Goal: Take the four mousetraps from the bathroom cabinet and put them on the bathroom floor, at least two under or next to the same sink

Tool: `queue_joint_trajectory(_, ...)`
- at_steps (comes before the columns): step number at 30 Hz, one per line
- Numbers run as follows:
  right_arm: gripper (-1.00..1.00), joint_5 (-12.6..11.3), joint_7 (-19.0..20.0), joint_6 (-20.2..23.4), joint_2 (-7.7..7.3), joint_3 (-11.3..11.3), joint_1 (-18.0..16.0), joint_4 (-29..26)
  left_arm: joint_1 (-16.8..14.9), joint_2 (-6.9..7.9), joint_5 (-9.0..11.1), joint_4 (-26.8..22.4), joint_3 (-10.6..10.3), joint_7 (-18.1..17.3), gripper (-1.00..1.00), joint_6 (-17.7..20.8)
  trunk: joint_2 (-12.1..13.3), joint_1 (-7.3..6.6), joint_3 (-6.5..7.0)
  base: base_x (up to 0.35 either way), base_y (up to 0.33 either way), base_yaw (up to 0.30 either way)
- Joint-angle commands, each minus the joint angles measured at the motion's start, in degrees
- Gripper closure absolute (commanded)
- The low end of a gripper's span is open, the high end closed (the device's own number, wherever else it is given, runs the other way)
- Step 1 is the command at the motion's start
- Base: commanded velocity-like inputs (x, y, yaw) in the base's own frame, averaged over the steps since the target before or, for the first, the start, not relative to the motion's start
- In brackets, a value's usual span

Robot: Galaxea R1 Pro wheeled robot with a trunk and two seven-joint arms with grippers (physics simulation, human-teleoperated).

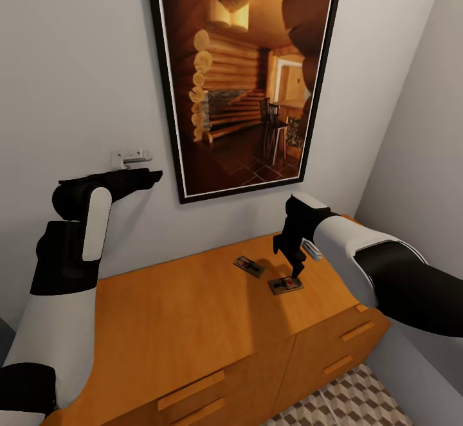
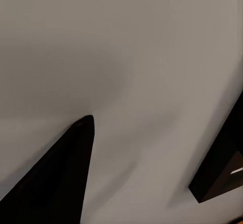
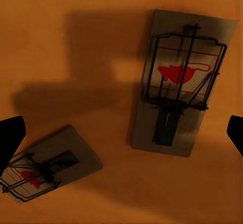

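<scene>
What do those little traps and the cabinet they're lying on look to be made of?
The mousetraps look like flat dull-brown wooden boards carrying thin dark metal wire, with a red printed mark. The cabinet seems to be smooth orange-brown wood or veneer, with a faint sheen; being a render, that's only its look.

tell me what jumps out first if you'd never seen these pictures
A big black-framed picture of a log-cabin interior hangs on the grey wall above the orange-brown cabinet. On the cabinet's top, near its right end, lie two mousetraps, one right under the right gripper, the other beside it. The left gripper is raised toward the wall by the frame.
</scene>
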Motion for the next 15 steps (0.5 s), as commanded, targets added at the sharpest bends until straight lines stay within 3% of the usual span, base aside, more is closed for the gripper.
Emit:
queue_joint_trajectory(1, -1.0, -0.4, -0.2, 0.6, -0.01, 0.5, 0.0, 0.0, -0.1, 0.06, 0.3, 0.0, -0.1, 0.6, -1.0, 0.2, 0.0, 0.01, -0.07, 0.0, 0.0, 0.0)
queue_joint_trajectory(15, -1.0, -0.5, -0.4, 0.6, -0.19, 0.4, 0.0, 0.5, -0.1, 0.06, 0.3, 0.0, -0.1, 0.6, -1.0, 0.2, -0.4, 0.23, -0.25, 0.0, 0.0, 0.0)
